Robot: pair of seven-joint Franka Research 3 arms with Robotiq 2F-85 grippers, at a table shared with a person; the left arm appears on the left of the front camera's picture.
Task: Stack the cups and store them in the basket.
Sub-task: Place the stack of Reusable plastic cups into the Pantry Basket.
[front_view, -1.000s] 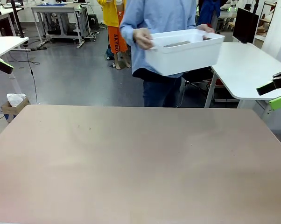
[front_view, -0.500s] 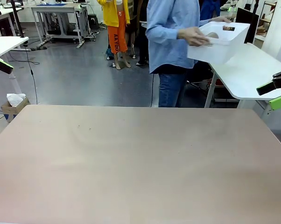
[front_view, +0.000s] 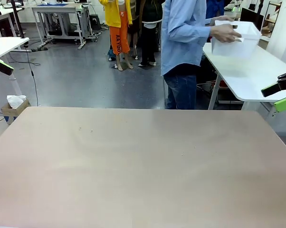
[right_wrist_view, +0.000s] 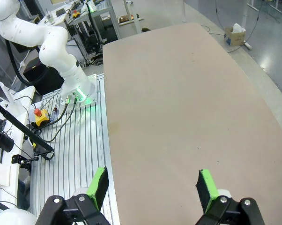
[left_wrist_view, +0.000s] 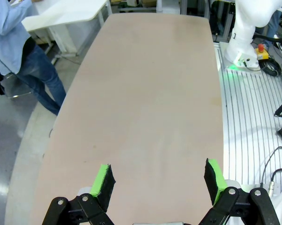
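Person (front_view: 183, 42) carried basket (front_view: 235, 40) rightward — over side table (front_view: 250, 71).

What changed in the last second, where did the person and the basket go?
The person has turned and carried the white basket from in front of them, behind the table's far edge, toward picture right, over the white side table. Both of their hands are still on it. The brown table and both tools, left and right, stayed as they were, parked open at the sides.
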